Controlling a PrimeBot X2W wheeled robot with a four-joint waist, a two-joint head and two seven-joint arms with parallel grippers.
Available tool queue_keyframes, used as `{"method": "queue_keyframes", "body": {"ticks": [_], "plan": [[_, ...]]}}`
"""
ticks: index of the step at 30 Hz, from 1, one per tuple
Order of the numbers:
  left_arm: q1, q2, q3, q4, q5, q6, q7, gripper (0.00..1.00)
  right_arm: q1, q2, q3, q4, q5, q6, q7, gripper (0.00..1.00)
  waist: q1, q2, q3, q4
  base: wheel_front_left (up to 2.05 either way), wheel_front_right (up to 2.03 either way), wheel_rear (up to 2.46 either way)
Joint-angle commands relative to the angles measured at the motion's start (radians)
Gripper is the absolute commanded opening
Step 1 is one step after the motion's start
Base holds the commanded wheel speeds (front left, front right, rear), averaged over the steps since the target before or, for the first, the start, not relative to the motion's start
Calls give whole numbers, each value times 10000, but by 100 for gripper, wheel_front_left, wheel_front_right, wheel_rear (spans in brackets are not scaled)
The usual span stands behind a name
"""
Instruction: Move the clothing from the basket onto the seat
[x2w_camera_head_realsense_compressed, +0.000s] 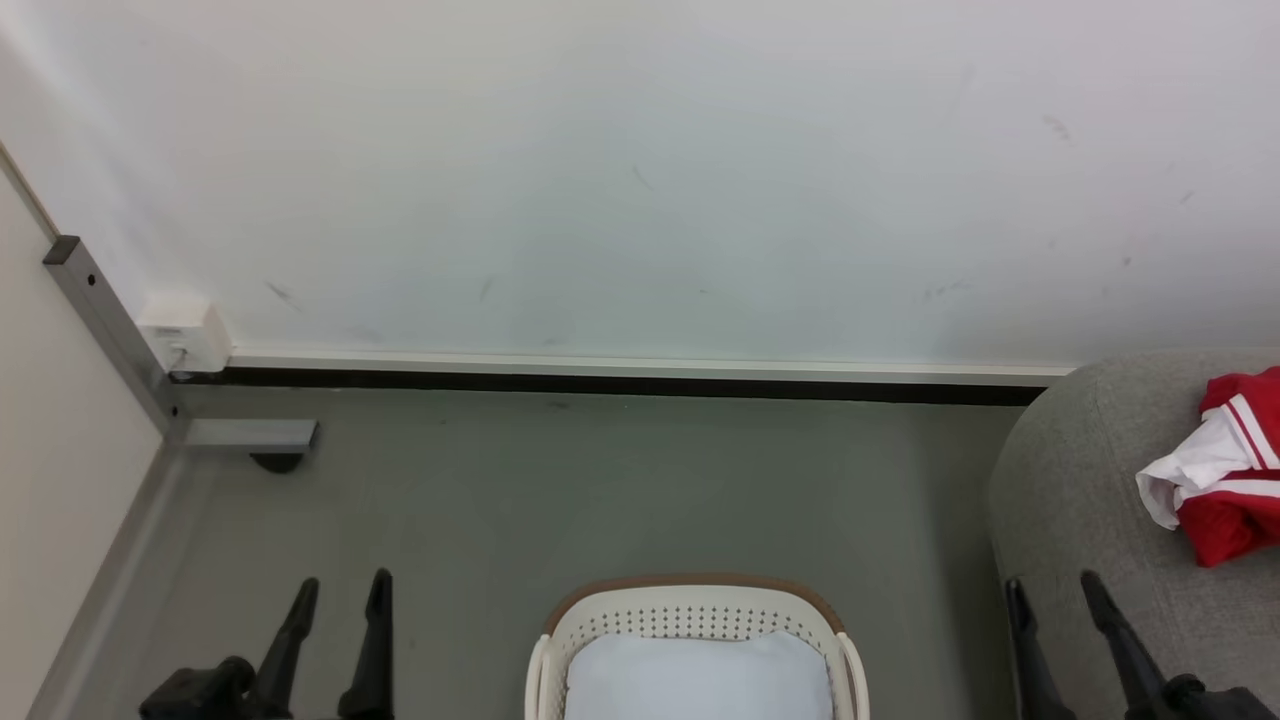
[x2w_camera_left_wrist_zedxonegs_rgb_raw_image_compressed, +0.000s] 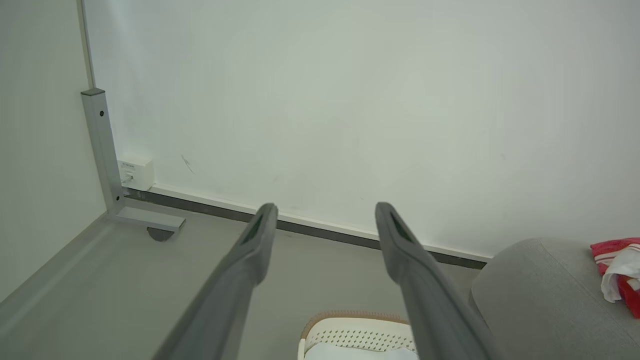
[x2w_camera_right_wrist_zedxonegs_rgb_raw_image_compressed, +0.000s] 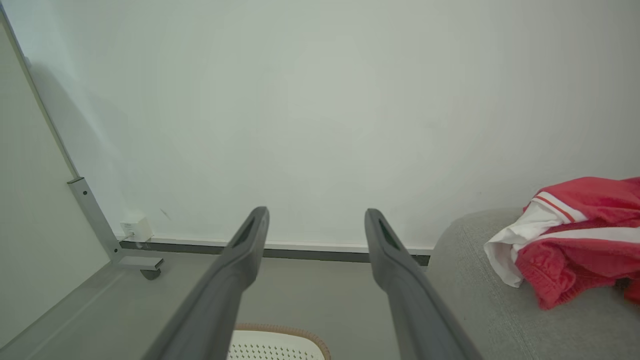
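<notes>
Already on the seat (x2w_camera_head_realsense_compressed: 1080, 480): the clothing (x2w_camera_head_realsense_compressed: 1225, 470), bunched, ahead and right of the right gripper (x2w_camera_head_realsense_compressed: 1050, 585) (the nearer one, fingers spread, empty). Left gripper (x2w_camera_head_realsense_compressed: 345, 580) likewise spread and empty, well apart beyond the basket (x2w_camera_head_realsense_compressed: 690, 615) with a pale pad (x2w_camera_head_realsense_compressed: 700, 675) inside. Nothing in between; likely done.

The floor (x2w_camera_head_realsense_compressed: 600, 480) between the basket (x2w_camera_head_realsense_compressed: 690, 618) and the wall (x2w_camera_head_realsense_compressed: 640, 200) is free; right of the basket stands the seat (x2w_camera_head_realsense_compressed: 1070, 480).

Red clothing (x2w_camera_head_realsense_compressed: 1232, 520) with white stripes, cream hole-dotted basket (x2w_camera_head_realsense_compressed: 690, 622) with brown rim, light grey woven seat (x2w_camera_head_realsense_compressed: 1070, 490)
</notes>
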Motion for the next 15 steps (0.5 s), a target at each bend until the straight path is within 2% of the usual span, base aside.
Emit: {"method": "queue_keyframes", "body": {"ticks": [1, 6, 15], "plan": [[160, -114, 178, 94, 280, -126, -4, 100, -128, 28, 74, 158, -63, -26, -112, 100, 0, -1, -22, -49, 0, 0, 0], [113, -513, 586, 375, 879, -554, -4, 100, -391, 57, 303, 629, -71, -26, -254, 100, 0, -1, -68, -162, 0, 0, 0], [78, -1058, 1227, 617, 1506, -951, -4, 100, -560, 66, 418, 956, 45, -26, -349, 100, 0, -1, -155, -301, 0, 0, 0]]}}
